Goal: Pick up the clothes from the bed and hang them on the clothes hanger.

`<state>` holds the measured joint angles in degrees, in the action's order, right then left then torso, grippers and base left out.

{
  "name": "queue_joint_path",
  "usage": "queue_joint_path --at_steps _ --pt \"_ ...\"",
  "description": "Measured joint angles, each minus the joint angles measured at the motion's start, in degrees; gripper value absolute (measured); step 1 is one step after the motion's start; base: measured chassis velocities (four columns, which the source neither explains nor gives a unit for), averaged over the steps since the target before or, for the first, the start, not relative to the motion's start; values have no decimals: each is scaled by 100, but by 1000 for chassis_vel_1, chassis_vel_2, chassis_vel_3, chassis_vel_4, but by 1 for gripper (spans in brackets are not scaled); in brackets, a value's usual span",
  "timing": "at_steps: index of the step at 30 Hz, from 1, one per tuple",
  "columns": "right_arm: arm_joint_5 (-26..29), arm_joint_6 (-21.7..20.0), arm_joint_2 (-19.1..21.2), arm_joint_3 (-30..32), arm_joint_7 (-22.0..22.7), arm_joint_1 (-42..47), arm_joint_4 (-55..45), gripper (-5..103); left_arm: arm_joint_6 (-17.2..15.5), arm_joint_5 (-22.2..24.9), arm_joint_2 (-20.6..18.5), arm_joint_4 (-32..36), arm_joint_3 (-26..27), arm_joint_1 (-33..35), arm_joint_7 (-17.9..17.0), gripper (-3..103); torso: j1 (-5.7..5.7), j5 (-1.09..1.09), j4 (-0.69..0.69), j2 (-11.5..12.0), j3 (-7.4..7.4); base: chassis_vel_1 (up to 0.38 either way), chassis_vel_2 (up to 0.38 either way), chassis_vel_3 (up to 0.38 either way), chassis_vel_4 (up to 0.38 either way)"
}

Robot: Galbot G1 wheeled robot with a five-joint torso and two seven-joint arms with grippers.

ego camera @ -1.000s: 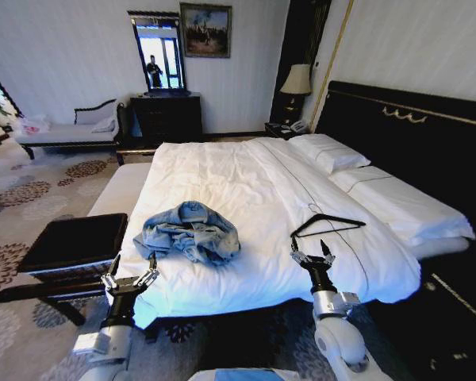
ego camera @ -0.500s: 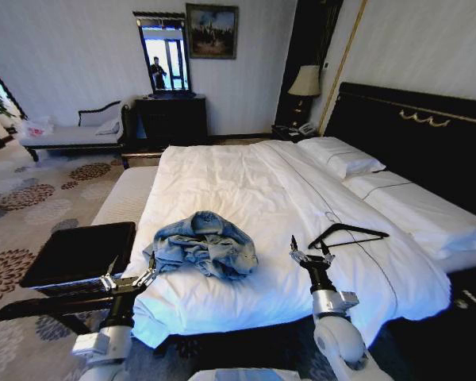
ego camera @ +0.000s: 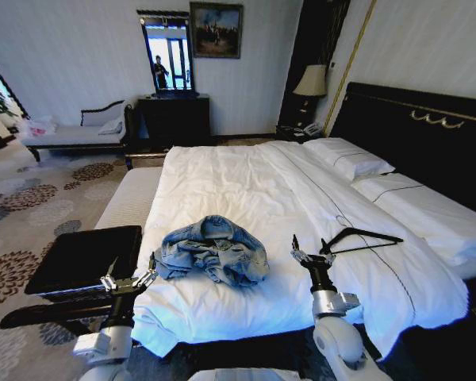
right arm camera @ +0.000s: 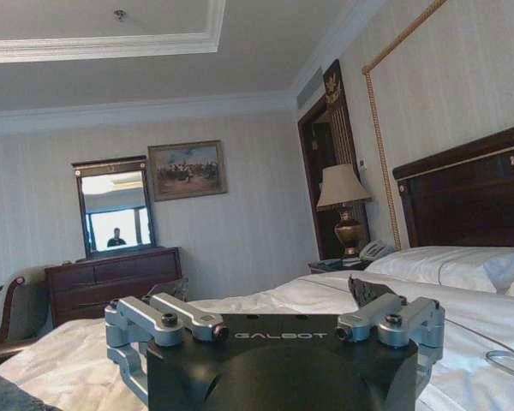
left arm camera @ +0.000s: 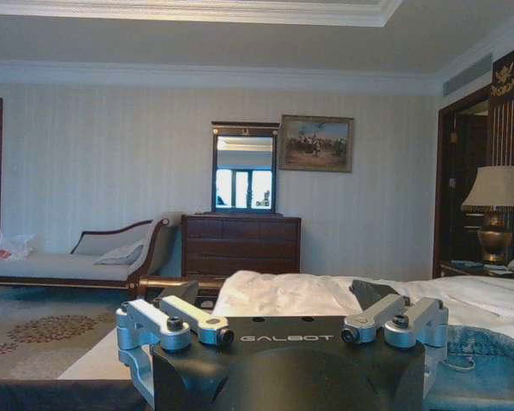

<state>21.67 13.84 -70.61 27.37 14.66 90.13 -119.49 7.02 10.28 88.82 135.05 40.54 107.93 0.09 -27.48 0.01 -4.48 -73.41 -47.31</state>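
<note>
In the head view, a crumpled heap of pale blue denim clothes (ego camera: 214,251) is lying on the bed (ego camera: 246,182), near its foot on the robot's left half. The fabric is bunched into a rounded mound with folds and a collar-like edge turned up on top. The clothes hanger (ego camera: 360,240), thin, black and triangular, is lying flat on the white duvet toward the right, well apart from the denim, its slim hook pointing toward the far side of the bed. The left gripper (ego camera: 129,281) is hovering at the bed's near left corner, just beside the denim, with its fingers spread apart. The right gripper (ego camera: 313,255) is hanging over the duvet just short of the hanger, fingers likewise standing apart. A dark bench (ego camera: 86,257) is sitting left of the bed.

In the left wrist view, the left gripper (left arm camera: 283,321) is showing its fingers parted, with blue denim (left arm camera: 488,355) at one edge beyond them.

In the right wrist view, the right gripper (right arm camera: 274,321) is also standing parted over white bedding (right arm camera: 471,317), the black headboard (right arm camera: 467,201) rising beyond.
</note>
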Motion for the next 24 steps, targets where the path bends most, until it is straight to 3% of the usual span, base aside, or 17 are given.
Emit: queue_joint_path --at_steps 24 --pt "-36 -84 -38 -21 77 -34 130 100 41 -61 -52 5 14 -27 -1 100 0 -1 1 0 0 -7 3 6 -2"
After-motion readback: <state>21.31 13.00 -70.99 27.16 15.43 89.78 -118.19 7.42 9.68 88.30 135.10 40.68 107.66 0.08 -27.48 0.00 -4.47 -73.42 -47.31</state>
